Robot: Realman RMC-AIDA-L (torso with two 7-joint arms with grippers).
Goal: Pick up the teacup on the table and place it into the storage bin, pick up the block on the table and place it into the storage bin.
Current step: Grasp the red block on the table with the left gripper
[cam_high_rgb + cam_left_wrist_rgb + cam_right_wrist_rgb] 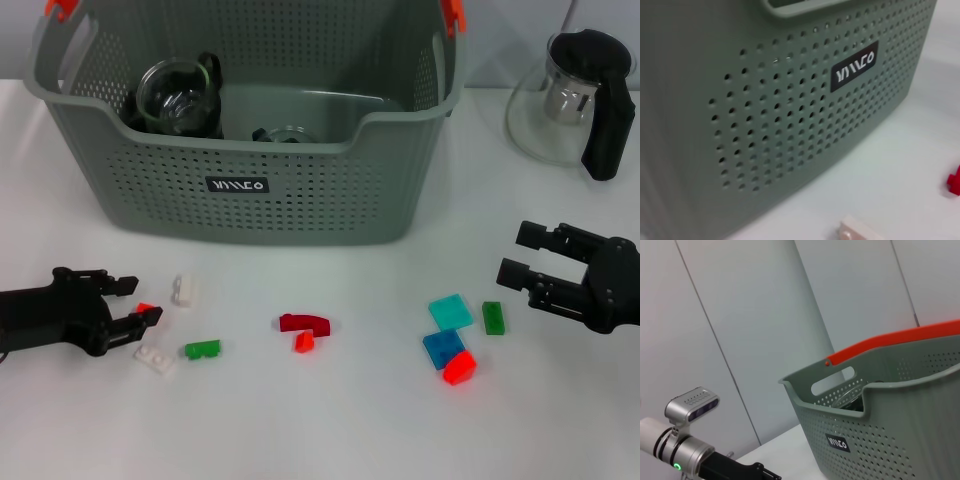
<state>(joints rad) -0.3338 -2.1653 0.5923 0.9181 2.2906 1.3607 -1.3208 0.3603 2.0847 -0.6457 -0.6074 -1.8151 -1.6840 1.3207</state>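
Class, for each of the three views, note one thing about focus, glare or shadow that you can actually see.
Head view: even light, soft faint shadows under the storage bin; bright reflections on the glass teapot. Left wrist view: the black label reads fairly clear, while the near white block at the edge is blurred. Right wrist view: the left gripper shows dark against pale wall panels.

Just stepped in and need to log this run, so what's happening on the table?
The robot is clearing items into the storage bin, which already holds glass cups. Its left hand sits low on the table, open around a small red block. The right hand hovers open near the teal block, holding nothing. Other blocks are scattered on the table.
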